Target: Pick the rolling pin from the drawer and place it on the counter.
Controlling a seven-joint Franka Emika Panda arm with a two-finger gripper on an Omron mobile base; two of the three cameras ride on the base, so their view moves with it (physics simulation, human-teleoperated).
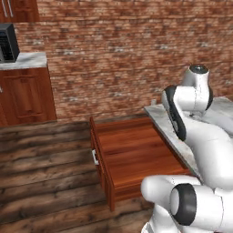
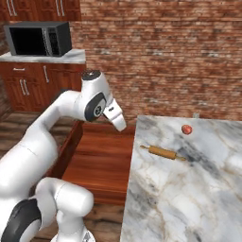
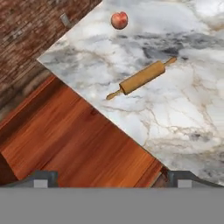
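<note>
Hovering above the open drawer, my two-finger gripper point(image 3: 112, 177) holds nothing; its small dark fingertips point(image 3: 43, 178) stand wide apart at the bottom of the hand view, with only bare drawer floor between them. In the right base view the white hand point(image 2: 115, 117) hangs over the drawer's inner edge, just beside the marble.

Below it, the wide, shallow reddish-brown wooden drawer point(image 1: 132, 152) is pulled fully out, its small silver-white bar handle point(image 1: 95, 157) facing the plank floor. I see nothing inside it: smooth wood from front panel to back.

Further out, the slim light-tan wooden rolling pin point(image 3: 142, 78) lies flat on the large white-and-grey veined marble counter point(image 2: 189, 198), near the edge that borders the drawer, peg handles at both ends, free of my gripper. A small round reddish-orange object point(image 3: 119, 20) sits apart from it, toward the brick wall.

By my reading, the placing is done and what remains is a clean retreat. To do that well, I would keep the fingers spread, lift straight up and away from the marble edge, and avoid sweeping over the counter, since a nudge could set the round pin rolling toward the drop into the drawer.
</note>
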